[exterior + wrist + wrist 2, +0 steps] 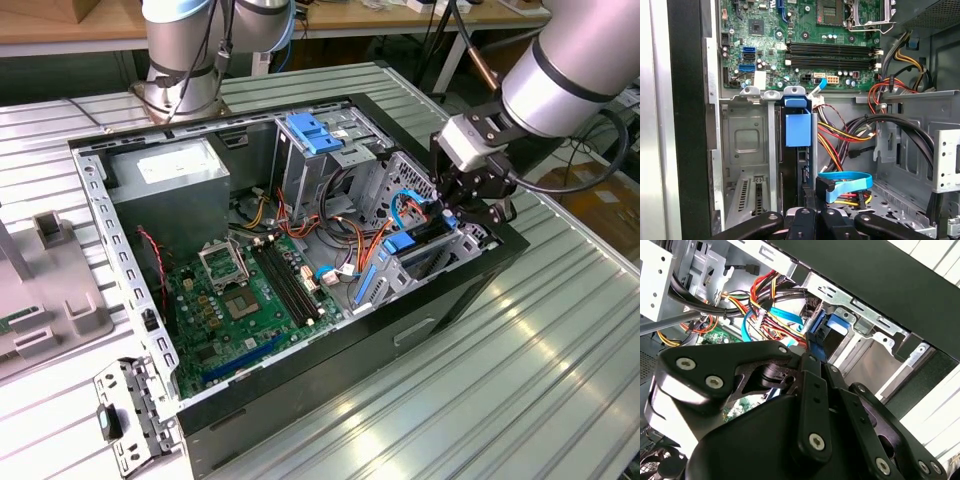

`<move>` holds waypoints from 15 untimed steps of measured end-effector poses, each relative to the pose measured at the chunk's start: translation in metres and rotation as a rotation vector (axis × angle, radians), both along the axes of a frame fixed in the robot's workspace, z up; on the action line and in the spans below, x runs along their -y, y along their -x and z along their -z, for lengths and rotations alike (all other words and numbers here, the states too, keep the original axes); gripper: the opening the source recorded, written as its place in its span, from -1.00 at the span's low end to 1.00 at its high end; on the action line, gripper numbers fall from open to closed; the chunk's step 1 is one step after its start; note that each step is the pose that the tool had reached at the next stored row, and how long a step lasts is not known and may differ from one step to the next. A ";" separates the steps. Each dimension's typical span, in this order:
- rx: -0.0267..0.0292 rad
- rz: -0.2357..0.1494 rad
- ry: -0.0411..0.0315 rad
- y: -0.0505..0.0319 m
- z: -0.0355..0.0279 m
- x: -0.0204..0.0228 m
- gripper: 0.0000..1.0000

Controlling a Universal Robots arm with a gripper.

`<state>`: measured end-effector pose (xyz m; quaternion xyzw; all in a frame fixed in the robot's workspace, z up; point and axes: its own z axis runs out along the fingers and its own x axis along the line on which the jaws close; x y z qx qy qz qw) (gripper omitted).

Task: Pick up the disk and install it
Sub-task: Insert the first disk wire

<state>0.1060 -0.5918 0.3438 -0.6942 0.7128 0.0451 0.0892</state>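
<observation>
Standing edge-on in drive cage [747,145], disk [798,127] below closed jaws.

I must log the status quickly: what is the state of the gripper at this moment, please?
Gripper: shut and empty at the disk, which stands on edge in the drive cage of the computer case.

We see a ribbed metal tabletop [520,340] running pale and shiny under even light, with a grey plastic fixture [50,290] on the exterior view's left. Behind it stand wooden benches [60,25] (cables trail beneath them) and a cardboard box [605,205] on the floor.
</observation>
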 end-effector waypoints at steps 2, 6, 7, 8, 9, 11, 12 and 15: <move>0.0001 0.000 -0.0006 -0.0001 -0.0014 0.0001 -0.79; 0.0000 0.000 -0.0068 -0.0017 -0.0081 0.0000 -0.79; 0.0000 0.000 -0.0088 -0.0020 -0.0092 0.0000 -0.79; 0.0000 0.000 -0.0101 -0.0023 -0.0105 0.0000 -0.79; 0.0000 0.000 -0.0126 -0.0028 -0.0124 0.0000 -0.79; 0.0000 0.000 -0.0158 -0.0034 -0.0154 0.0000 -0.79; 0.0000 0.000 -0.0175 -0.0036 -0.0168 0.0000 -0.79; 0.0001 0.000 -0.0223 -0.0042 -0.0218 0.0000 -0.79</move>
